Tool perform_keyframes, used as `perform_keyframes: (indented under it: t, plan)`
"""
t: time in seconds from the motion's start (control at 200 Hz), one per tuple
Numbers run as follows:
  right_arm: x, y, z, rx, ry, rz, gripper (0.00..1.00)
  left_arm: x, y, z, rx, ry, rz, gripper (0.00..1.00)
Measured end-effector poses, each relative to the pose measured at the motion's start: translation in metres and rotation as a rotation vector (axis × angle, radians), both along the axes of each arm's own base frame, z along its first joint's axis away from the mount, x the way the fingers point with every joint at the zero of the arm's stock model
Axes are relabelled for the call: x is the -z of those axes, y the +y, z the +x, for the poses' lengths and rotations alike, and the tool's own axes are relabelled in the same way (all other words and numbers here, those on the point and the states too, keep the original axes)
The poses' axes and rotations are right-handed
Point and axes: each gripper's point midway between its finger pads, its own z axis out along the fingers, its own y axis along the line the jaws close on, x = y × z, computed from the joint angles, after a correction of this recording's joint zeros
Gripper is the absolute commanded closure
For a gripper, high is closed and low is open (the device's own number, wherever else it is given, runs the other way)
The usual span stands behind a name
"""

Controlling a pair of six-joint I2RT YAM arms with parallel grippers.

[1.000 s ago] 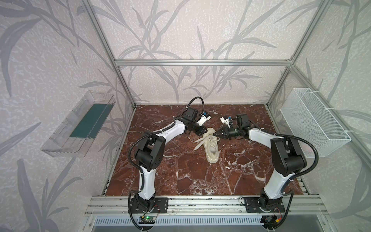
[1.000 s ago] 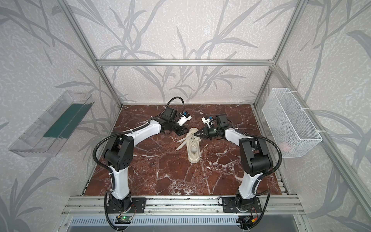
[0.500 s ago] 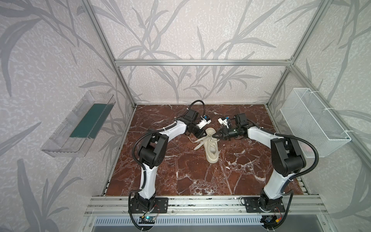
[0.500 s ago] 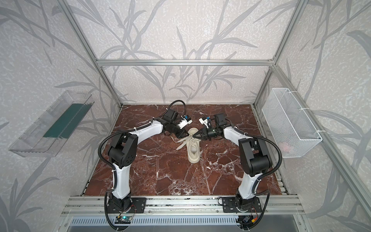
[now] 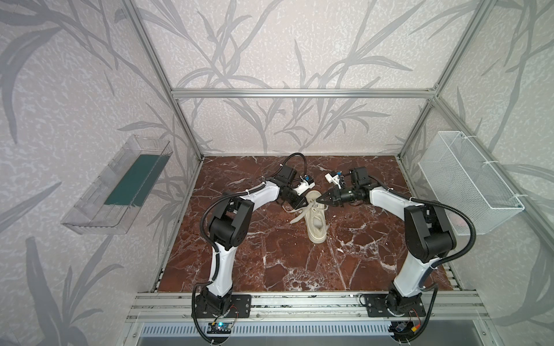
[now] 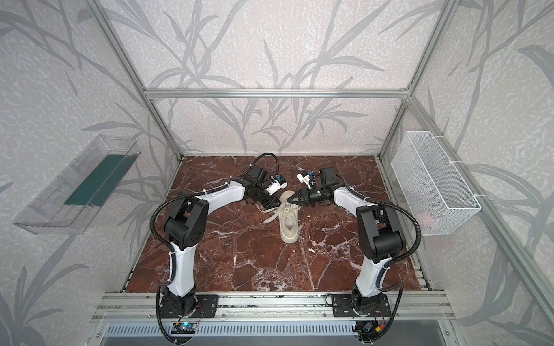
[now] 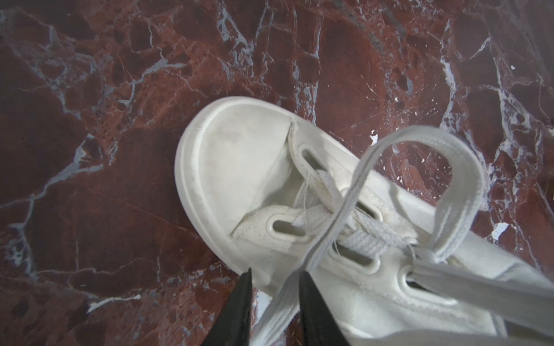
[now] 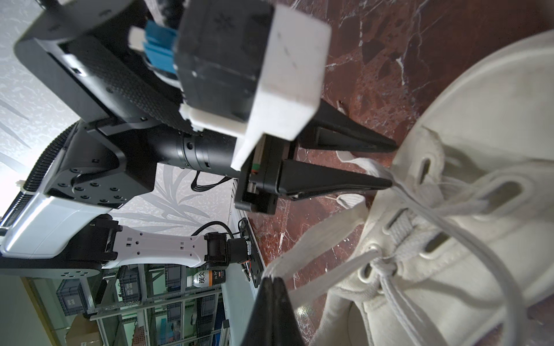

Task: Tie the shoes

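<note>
While right fingers clamp one lace, left fingers stand apart astride another strand, not gripping. Shoe sits mid-tabletop, nearer far edge. Best to close left low on strand, with both ends taut.

The shoe lies mid-table, toe toward the back. The left gripper is just left of the toe, the right gripper just right. The laces trail left.

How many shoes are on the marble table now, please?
1. The cream sneaker lies on the marble table, toward the back, toe pointing rearward. No second shoe shows anywhere.
</note>
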Motion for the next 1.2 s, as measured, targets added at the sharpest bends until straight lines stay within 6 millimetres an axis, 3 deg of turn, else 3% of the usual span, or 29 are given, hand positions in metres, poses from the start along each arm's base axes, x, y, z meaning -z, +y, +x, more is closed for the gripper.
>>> perform_keyframes:
  t: [0.12,0.385,0.795,1.2]
  plan:
    - [0.0,0.001,0.004,0.008,0.001,-0.001,1.0,0.001,-0.001,0.0,0.006,-0.01,0.003,0.76]
    - [0.008,0.0,0.011,0.026,0.024,-0.001,1.0,0.0,0.002,0.001,-0.002,-0.058,0.009,1.0]
    - [0.01,-0.011,0.034,0.109,0.025,0.001,1.0,-0.006,0.006,-0.004,-0.011,-0.085,0.019,1.0]
    - [0.035,-0.009,0.054,0.175,0.125,0.016,1.0,-0.032,0.009,-0.008,0.017,-0.159,0.01,1.0]
